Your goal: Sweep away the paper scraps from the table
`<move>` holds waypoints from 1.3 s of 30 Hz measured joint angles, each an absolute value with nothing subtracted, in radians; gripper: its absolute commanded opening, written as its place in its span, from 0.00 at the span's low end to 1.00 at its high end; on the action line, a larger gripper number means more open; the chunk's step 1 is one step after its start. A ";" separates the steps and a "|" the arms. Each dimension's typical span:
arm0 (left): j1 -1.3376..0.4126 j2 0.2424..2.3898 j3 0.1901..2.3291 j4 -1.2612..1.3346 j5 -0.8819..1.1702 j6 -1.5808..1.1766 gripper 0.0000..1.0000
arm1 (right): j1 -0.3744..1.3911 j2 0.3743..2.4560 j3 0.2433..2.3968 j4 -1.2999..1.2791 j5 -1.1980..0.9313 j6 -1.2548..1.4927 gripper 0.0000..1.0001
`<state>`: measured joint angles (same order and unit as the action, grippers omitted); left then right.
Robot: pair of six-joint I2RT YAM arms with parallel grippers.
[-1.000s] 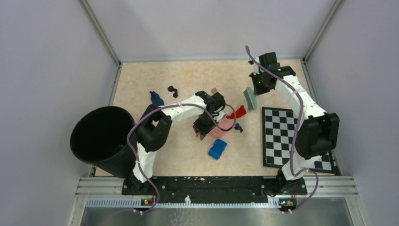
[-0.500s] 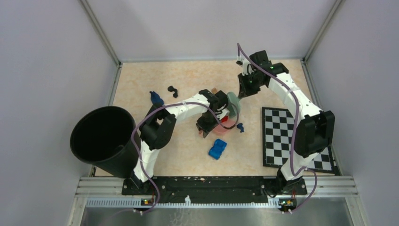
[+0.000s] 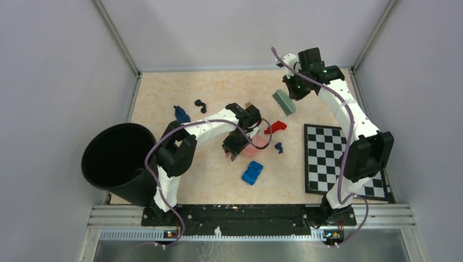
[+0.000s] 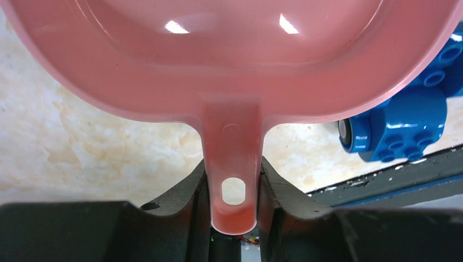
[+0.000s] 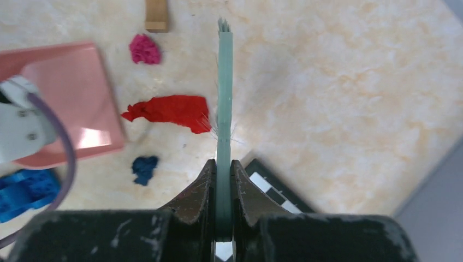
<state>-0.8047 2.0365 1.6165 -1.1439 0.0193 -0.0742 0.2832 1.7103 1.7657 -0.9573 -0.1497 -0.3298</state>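
Top external, left to right: shows black bin (image 3: pixel 117 158) at left edge, paper scraps (image 3: pixel 181 114) scattered over beige worktop (image 3: pixel 180 87) from upper left to centre. Clamps pink dustpan (image 3: pixel 254 143) handle between left fingers (image 4: pixel 191 207) at centre, blue toy (image 3: pixel 252 172) just below. Pinches green brush (image 3: pixel 284 101) in narrow right fingers (image 5: pixel 199 196) right of centre, above red scrap (image 3: pixel 276 127).

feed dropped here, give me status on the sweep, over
Left pincer shut on pink dustpan handle. Right pincer shut on green brush near red scrap. Magenta scrap and dark blue scrap outside dustpan. Blue toy beside dustpan, not between brush and scraps.
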 measured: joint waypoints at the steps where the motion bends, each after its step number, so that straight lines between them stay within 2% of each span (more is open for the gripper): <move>1: -0.805 2.023 1.605 -1.153 0.018 -0.079 0.03 | 0.293 1.710 1.758 -0.944 -0.115 -0.362 0.00; 6: -0.803 2.005 1.582 -1.175 0.018 -0.085 0.03 | 0.362 1.721 1.719 -0.895 0.007 -0.449 0.00; 13: -0.801 2.012 1.575 -1.185 0.031 -0.080 0.03 | 0.445 1.797 1.699 -0.860 0.036 -0.481 0.00; 23: -0.801 2.104 1.651 -1.194 0.036 -0.071 0.02 | 0.506 1.818 1.678 -0.925 -0.084 -0.530 0.00; 39: -0.801 2.137 1.659 -1.156 -0.004 -0.049 0.02 | 0.461 1.818 1.772 -1.042 -0.331 -0.435 0.00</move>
